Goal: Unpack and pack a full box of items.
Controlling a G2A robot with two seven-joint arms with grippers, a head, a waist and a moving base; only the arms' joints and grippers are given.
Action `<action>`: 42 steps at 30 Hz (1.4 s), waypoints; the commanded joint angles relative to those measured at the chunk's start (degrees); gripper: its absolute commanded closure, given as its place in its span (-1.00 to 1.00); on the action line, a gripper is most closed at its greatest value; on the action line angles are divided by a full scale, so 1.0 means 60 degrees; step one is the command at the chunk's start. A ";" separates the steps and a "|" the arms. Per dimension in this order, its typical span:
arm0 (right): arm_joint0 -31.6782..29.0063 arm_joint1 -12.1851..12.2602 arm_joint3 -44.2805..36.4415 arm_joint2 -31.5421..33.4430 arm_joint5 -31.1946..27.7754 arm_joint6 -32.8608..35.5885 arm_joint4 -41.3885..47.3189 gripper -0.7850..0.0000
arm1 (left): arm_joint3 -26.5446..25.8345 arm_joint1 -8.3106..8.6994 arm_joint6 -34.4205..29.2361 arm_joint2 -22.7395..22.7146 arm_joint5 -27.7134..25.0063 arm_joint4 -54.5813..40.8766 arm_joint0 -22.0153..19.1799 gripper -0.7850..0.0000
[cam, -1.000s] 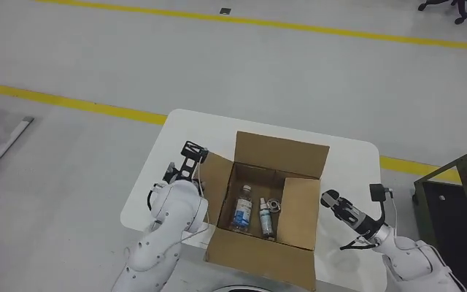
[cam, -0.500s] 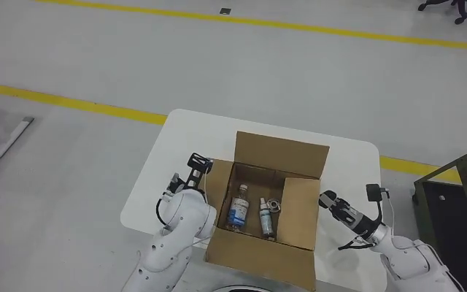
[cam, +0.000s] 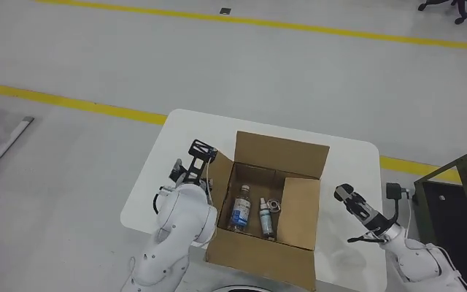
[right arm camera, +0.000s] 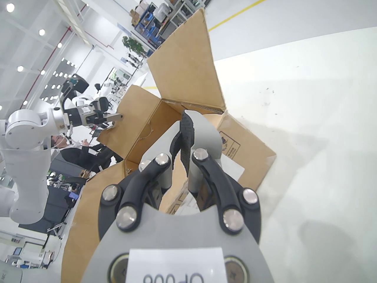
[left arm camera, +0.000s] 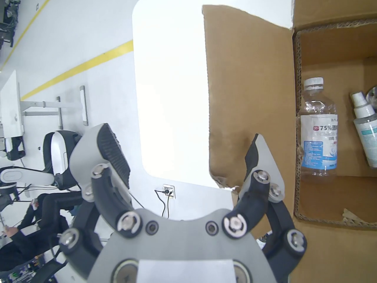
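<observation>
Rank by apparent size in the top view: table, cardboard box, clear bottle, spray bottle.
1. table
2. cardboard box
3. clear bottle
4. spray bottle, close in length to the clear bottle but clearly slimmer

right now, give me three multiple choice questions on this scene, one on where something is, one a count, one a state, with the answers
1. Where is the clear bottle, relative to the box?
A. beside it
B. lying inside it
C. under it

2. How many bottles lie in the box?
A. one
B. two
C. four

3. How does the left gripper stand?
A. open and empty
B. shut on a flap
C. shut on a bottle

Answers:
1 B, it lies on the box floor in the left wrist view.
2 B, the clear bottle and a spray bottle lie side by side.
3 A, its fingers stand wide apart, gripping nothing.
</observation>
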 commanded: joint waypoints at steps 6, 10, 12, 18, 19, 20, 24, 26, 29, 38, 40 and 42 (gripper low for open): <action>-0.0221 -0.0030 -0.0057 0.0199 0.0142 -0.0184 -0.0029 1.00 | -0.0919 -0.0170 0.0223 0.0271 -0.0490 -0.2230 -0.0096 -1.00; -0.0322 -0.0052 -0.0085 0.0249 0.0197 -0.0237 -0.0062 1.00 | -0.0764 -0.0281 0.0614 0.0417 -0.0752 -0.4183 -0.0214 -1.00; -0.0358 -0.0061 -0.0106 0.0278 0.0204 -0.0242 -0.0089 1.00 | -0.0448 -0.0333 0.0792 0.0484 -0.0909 -0.5101 -0.0352 -1.00; -0.0514 -0.0082 -0.0193 0.0402 0.0251 -0.0305 -0.0308 1.00 | 0.0822 -0.0485 0.1037 0.0946 -0.1433 -0.7496 -0.0809 -1.00; -0.0538 -0.0088 -0.0198 0.0412 0.0245 -0.0321 -0.0334 1.00 | 0.1052 -0.0502 0.1044 0.1006 -0.1484 -0.7757 -0.0878 -1.00; -0.0562 -0.0094 -0.0195 0.0421 0.0249 -0.0340 -0.0363 1.00 | 0.1299 -0.0526 0.1065 0.1057 -0.1534 -0.8206 -0.0917 -1.00; -0.0631 -0.0119 -0.0199 0.0437 0.0252 -0.0400 -0.0439 1.00 | 0.1512 -0.0539 0.1034 0.1101 -0.1696 -0.8526 -0.1013 -1.00; -0.0660 -0.0130 -0.0193 0.0463 0.0244 -0.0430 -0.0445 1.00 | 0.1512 -0.0539 0.1034 0.1101 -0.1696 -0.8526 -0.1013 -1.00; -0.0705 -0.0142 -0.0194 0.0502 0.0240 -0.0431 -0.0491 1.00 | 0.1512 -0.0539 0.1034 0.1101 -0.1696 -0.8526 -0.1013 -1.00; -0.0595 -0.0193 -0.0237 0.0357 0.0244 -0.0232 -0.0692 1.00 | 0.1902 -0.0547 0.2006 0.1060 -0.1310 -0.9136 -0.0697 -1.00; -0.0559 -0.0200 -0.0230 0.0345 0.0246 -0.0185 -0.0711 1.00 | 0.2331 -0.0608 0.2312 0.1163 -0.0999 -0.9621 -0.0758 -1.00; -0.0521 -0.0208 -0.0218 0.0326 0.0256 -0.0130 -0.0743 1.00 | 0.2810 -0.0691 0.2600 0.1365 -0.0746 -1.0040 -0.0914 -1.00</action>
